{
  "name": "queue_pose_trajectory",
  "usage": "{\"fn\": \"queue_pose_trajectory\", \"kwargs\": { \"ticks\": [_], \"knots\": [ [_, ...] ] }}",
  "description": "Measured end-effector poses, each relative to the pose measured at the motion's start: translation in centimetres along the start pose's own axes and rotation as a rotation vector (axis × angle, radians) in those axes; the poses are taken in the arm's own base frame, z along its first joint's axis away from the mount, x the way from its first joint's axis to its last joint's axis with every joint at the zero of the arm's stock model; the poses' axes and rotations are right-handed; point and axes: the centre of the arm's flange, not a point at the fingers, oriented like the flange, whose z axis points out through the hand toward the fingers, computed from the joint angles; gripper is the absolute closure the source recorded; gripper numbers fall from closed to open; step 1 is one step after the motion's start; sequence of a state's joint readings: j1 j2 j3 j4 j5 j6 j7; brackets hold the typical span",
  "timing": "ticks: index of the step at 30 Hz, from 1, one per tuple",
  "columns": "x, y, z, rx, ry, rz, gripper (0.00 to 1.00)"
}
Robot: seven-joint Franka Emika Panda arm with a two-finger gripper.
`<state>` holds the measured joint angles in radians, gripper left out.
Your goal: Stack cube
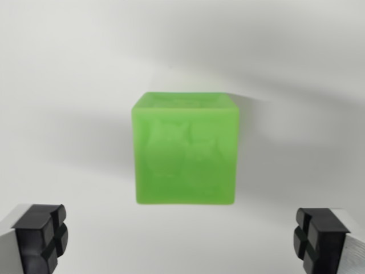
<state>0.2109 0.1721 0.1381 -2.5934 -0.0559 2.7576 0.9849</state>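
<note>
Only the two black fingertips (39, 237) of the end effector (179, 240) show, cut off at the lower corners; the arm is out of sight. It looks down at the white table (63, 85), spread wide and empty-handed. The green cube (185, 149), with a faint relief on its face, sits centred beyond the fingertips, untouched.
</note>
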Motion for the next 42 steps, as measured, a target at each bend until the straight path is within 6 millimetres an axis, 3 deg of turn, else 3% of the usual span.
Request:
{"fn": "queue_pose_trajectory", "kwargs": {
  "ticks": [16,33,34,42],
  "knots": [
    [0.0,0.0,5.5,-0.001,-0.001,0.001,0.0],
    [0.0,0.0,8.1,0.0,0.001,0.0,0.0],
    [0.0,0.0,8.1,0.0,0.002,0.0,1.0],
    [0.0,0.0,8.1,0.0,0.002,0.0,1.0]
  ]
}}
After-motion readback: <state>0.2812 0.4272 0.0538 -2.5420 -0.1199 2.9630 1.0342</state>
